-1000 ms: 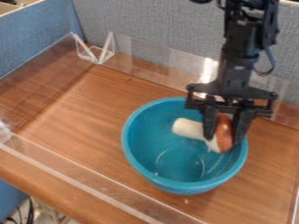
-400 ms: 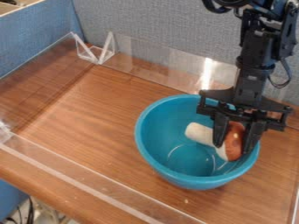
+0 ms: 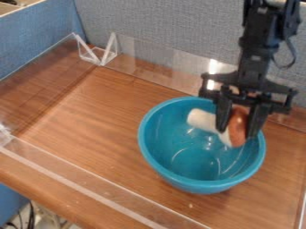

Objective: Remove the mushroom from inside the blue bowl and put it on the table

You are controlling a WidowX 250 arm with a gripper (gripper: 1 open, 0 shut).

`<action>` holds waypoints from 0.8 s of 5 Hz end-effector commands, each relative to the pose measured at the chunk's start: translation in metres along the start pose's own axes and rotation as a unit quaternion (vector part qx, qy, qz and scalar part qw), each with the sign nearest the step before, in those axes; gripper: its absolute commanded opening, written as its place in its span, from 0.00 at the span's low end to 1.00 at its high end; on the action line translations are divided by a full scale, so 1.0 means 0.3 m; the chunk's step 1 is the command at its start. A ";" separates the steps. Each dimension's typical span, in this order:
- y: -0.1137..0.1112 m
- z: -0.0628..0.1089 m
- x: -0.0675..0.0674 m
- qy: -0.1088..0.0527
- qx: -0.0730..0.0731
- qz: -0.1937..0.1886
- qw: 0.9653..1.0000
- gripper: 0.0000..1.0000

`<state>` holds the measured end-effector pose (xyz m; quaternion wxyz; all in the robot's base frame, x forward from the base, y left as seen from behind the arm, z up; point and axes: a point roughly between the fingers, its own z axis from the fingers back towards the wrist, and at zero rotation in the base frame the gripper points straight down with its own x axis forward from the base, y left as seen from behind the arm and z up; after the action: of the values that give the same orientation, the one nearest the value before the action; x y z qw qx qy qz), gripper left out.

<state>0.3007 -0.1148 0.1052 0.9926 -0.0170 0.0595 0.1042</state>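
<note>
The blue bowl (image 3: pixel 167 154) stands on the brown wooden table (image 3: pixel 84 107), right of the middle. My gripper (image 3: pixel 237 132) points straight down over the bowl's far right part and is shut on the mushroom (image 3: pixel 203 119). Its cream stem sticks out to the left of the fingers, and its reddish-brown cap sits between them. The mushroom hangs at about the height of the bowl's rim, clear of the bowl's floor. Nothing else shows inside the bowl.
Low clear acrylic walls (image 3: pixel 72 183) border the table at the front, left and back. A clear triangular bracket (image 3: pixel 98 49) stands at the back left. Blue partition panels (image 3: pixel 143 22) rise behind the table.
My gripper has risen a little with the mushroom, from low inside the bowl to about rim height, and rolled slightly. The bowl sits a bit further right than a second ago.
</note>
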 end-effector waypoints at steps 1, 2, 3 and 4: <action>0.017 0.206 0.024 -0.069 -0.035 -0.015 0.997 0.00; 0.147 0.306 0.071 -0.102 -0.051 0.025 0.993 0.00; 0.304 0.324 0.130 -0.113 -0.052 0.098 0.987 0.00; 0.458 0.293 0.184 -0.106 -0.040 0.140 0.984 0.00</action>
<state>0.3313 0.0356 0.1630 0.9667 -0.0330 -0.0147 0.2532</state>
